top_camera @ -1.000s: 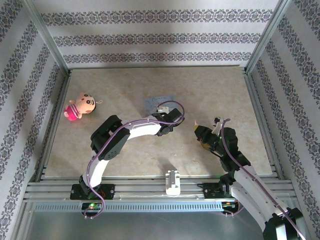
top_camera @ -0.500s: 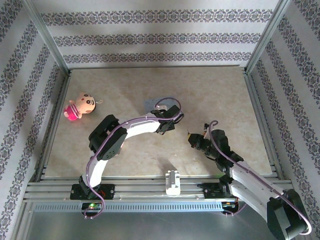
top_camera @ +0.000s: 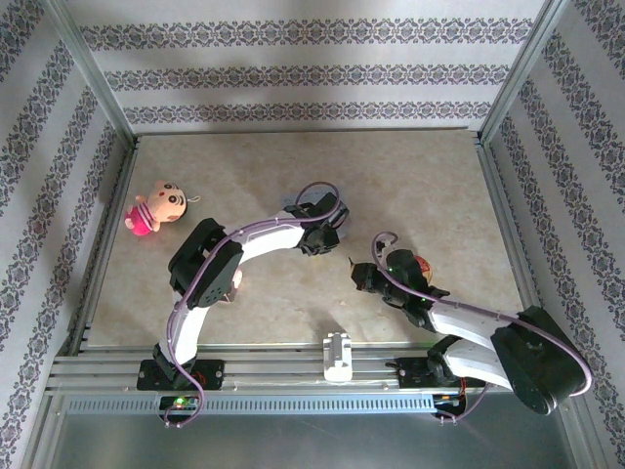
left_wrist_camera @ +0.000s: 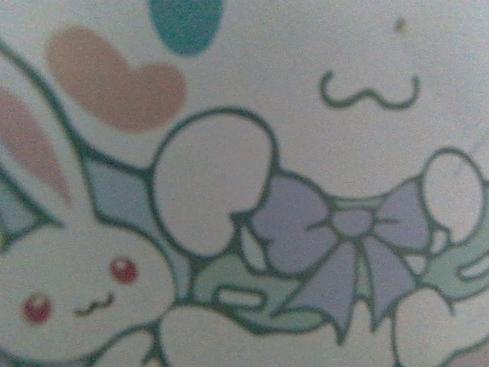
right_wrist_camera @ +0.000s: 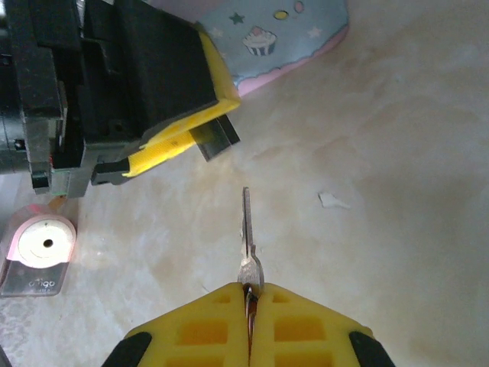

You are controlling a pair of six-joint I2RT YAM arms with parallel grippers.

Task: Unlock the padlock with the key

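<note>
Right end effector (right_wrist_camera: 249, 297): yellow pads together, clamped on the head of the thin flat silvery metal key (right_wrist_camera: 247, 229). The blade points away, just above the beige bench (right_wrist_camera: 397, 153).

Left end effector (right_wrist_camera: 191, 126): low beside the pale-blue cartoon-printed tin box (right_wrist_camera: 286, 34), near the key tip. Small dark-grey metal padlock (right_wrist_camera: 216, 140) juts from under its yellow pad; cannot tell whether the fingers grip it.

Left wrist camera sits close on the tin's rabbit-and-bow print (left_wrist_camera: 244, 183). Pink tape roll (right_wrist_camera: 42, 246) lies on the bench.
</note>
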